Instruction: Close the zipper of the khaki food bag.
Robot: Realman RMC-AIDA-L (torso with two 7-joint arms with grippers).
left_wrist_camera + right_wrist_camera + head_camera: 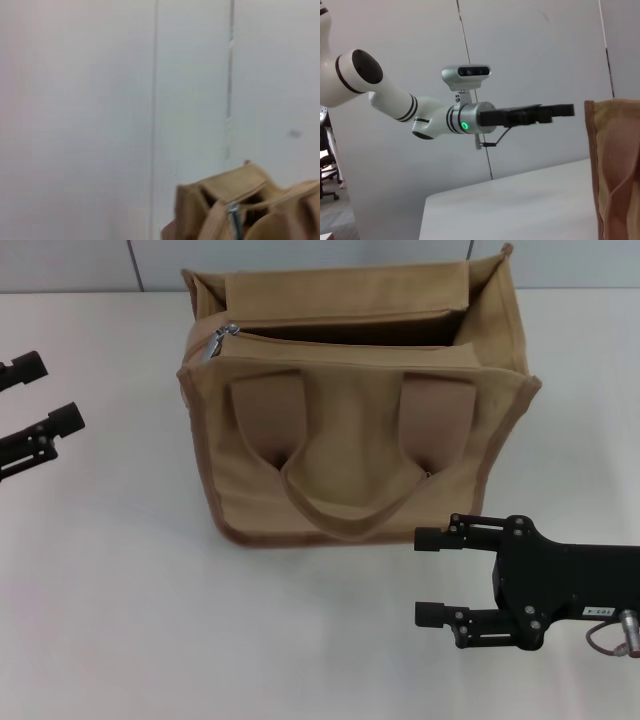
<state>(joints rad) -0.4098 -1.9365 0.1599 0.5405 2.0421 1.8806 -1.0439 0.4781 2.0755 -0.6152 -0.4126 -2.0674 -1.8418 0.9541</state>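
Note:
The khaki food bag (350,430) stands upright in the middle of the white table, its top open. The zipper (330,340) gapes along the top, and its silver pull tab (214,346) sits at the bag's left end. The tab also shows in the left wrist view (233,210), on the bag (250,210). My left gripper (35,395) is open at the left edge, well clear of the bag. It also shows in the right wrist view (555,112). My right gripper (430,575) is open and empty, in front of the bag's lower right corner. The bag's side shows in the right wrist view (615,165).
The white table (120,590) stretches around the bag on all sides. A pale panelled wall (300,255) runs behind the bag. One loop handle hangs down the bag's front face.

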